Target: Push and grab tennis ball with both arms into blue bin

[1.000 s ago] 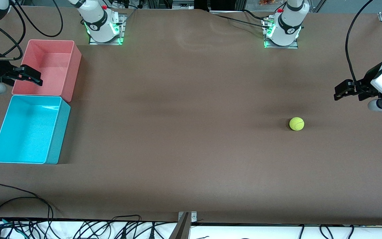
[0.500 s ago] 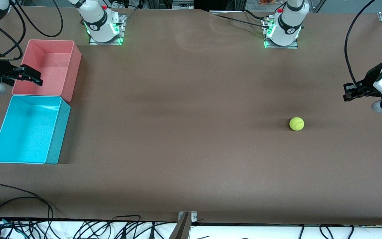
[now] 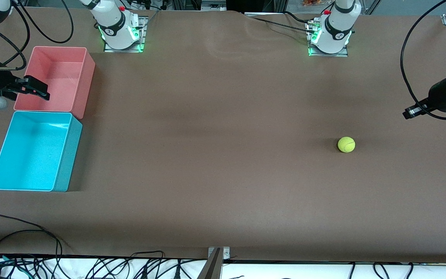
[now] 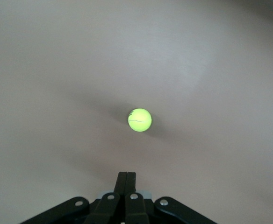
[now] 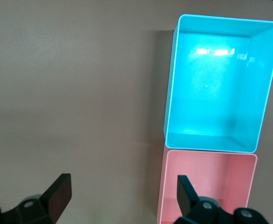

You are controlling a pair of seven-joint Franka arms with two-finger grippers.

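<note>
Ball: the tennis ball [image 3: 346, 144] sat loose on the brown worktop [image 3: 223, 155], toward the left arm's end, touched by nothing.
Left gripper: the left gripper [image 3: 410, 113] hung over the worktop's edge at that same end, fingers clenched together on nothing, forming one narrow blunt tip.
Ball from left gripper: in the left wrist view the ball [image 4: 139, 120] lay straight ahead of the closed tip [image 4: 125, 179], in line with it but apart, with bare worktop between.
Right gripper: the right gripper [image 3: 33, 88] waited over the pink bin [image 3: 54, 77], fingers spread wide and empty; its wrist view showed both fingers [image 5: 59, 193] parted above the worktop and the pink bin [image 5: 206, 182].
Blue bin: the blue bin [image 3: 33, 151] stood empty just beside the pink one, close under the right gripper and well apart from the ball; seen also from the right wrist [image 5: 218, 84].
Nearer arm: the left arm, by a wide margin.
Judged step: a push seemed due first, the closed left gripper going low to the worktop and sweeping the ball toward the right arm's end.
Risk: an off-centre touch could send the round ball rolling sideways, away from the line to the right gripper.
</note>
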